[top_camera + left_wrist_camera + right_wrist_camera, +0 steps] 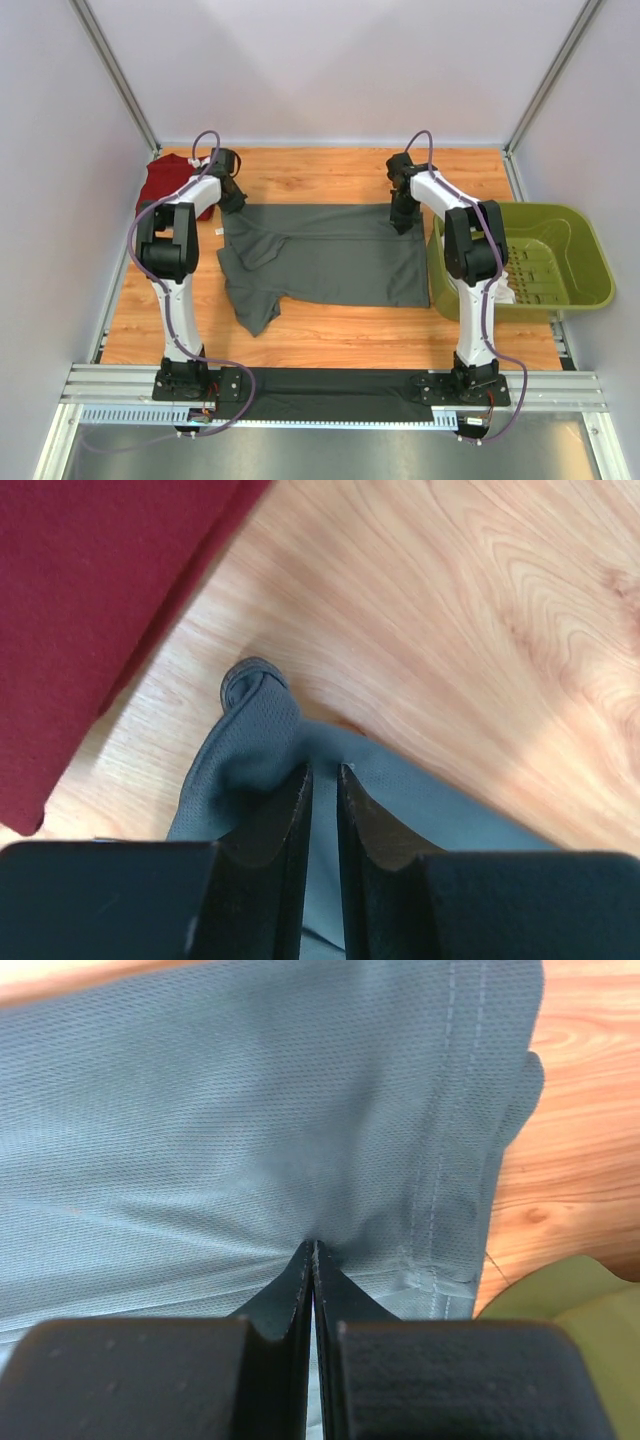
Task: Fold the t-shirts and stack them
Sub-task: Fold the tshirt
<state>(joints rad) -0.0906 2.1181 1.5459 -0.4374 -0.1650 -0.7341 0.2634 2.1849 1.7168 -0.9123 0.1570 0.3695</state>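
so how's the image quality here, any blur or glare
top external: even light, sharp, only soft shadows on the tabletop; left wrist: tabletop washes out pale at right, close fingers softer; right wrist: grey t-shirt weave crisp, near fingers soft

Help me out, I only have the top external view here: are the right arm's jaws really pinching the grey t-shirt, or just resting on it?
Observer: Just resting on it. The right wrist view shows the right jaws shut, and the grey t-shirt puckers into creases at their tips, beside a stitched hem.
Operator: And the left side?
Observer: The left jaws stand a narrow gap apart, with grey cloth showing through it and a bunched corner just ahead.
Operator: Is the red t-shirt touching the grey one there?
Observer: No. The red t-shirt fills the upper left of the left wrist view, with bare wooden table between them.
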